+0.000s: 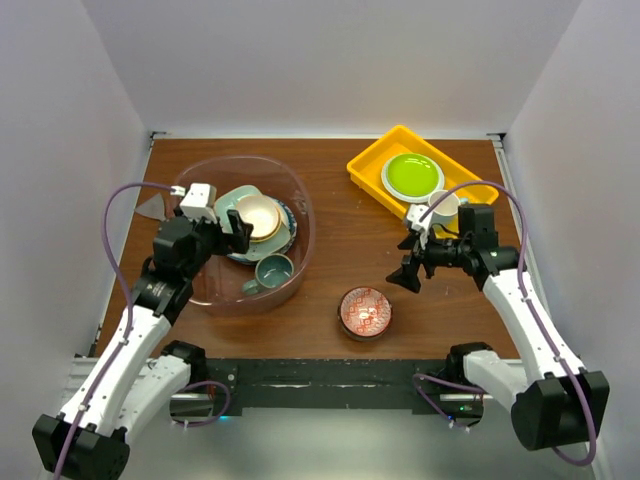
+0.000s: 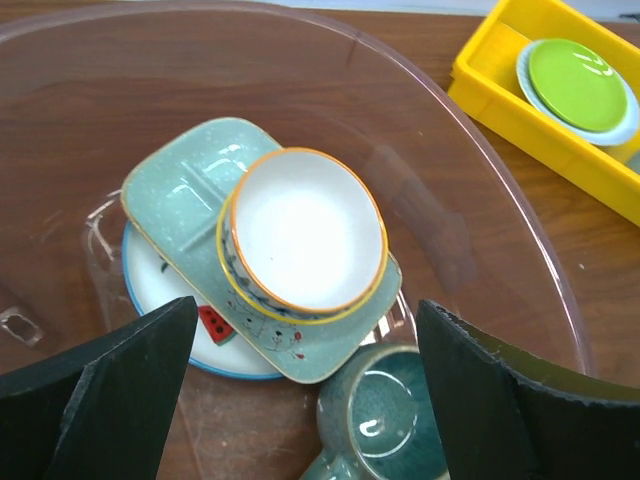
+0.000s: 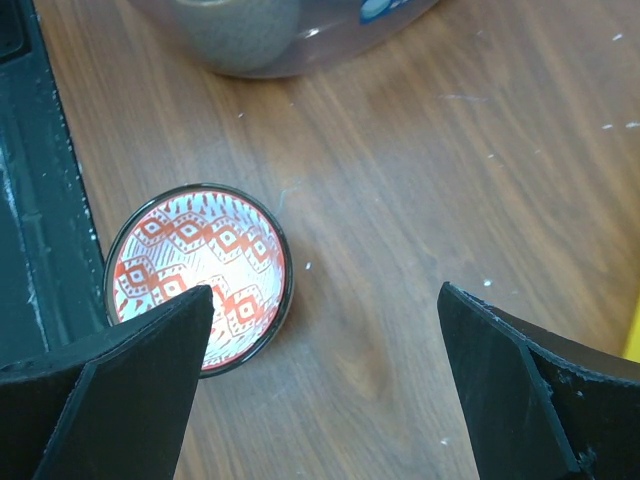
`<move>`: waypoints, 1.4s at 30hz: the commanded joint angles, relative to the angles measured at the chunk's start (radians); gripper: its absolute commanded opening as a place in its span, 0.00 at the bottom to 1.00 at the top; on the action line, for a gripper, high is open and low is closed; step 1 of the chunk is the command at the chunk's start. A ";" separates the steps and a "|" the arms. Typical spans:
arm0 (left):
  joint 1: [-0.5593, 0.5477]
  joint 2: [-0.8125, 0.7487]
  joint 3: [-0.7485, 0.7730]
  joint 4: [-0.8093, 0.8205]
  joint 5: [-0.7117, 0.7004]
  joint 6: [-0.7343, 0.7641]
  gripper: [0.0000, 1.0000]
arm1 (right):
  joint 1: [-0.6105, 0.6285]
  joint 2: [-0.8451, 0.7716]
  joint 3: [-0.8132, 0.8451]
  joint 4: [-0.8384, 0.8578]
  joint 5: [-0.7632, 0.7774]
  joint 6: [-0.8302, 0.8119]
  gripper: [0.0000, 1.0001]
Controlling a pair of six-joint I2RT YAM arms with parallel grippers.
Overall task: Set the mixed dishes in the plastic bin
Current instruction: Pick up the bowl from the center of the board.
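The clear plastic bin (image 1: 295,200) holds a stack: a white plate with red fruit (image 2: 165,290), a pale mint squarish dish (image 2: 180,185) and a small white bowl with an orange rim (image 2: 305,228). A teal mug (image 2: 385,415) stands beside the stack (image 1: 273,270). My left gripper (image 1: 238,232) is open and empty above the bin's contents. A small red-patterned bowl (image 1: 365,311) sits on the table outside the bin, also in the right wrist view (image 3: 200,265). My right gripper (image 1: 408,270) is open and empty above the table, just right of that bowl.
A yellow tray (image 1: 372,163) at the back right holds a lime-green plate (image 1: 412,175) and a small white cup (image 1: 443,207). A grey triangular scrap (image 1: 152,207) lies left of the bin. White walls enclose the table.
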 commanded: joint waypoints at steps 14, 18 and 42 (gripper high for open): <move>0.004 -0.088 -0.046 0.106 0.130 0.014 0.96 | 0.346 0.200 -0.001 0.068 0.426 -0.042 0.98; 0.004 -0.088 -0.047 0.106 0.127 0.015 0.96 | 0.438 0.239 0.000 0.102 0.558 -0.036 0.98; 0.004 -0.088 -0.050 0.109 0.133 0.024 0.96 | 0.573 0.345 -0.012 0.188 0.830 -0.031 0.79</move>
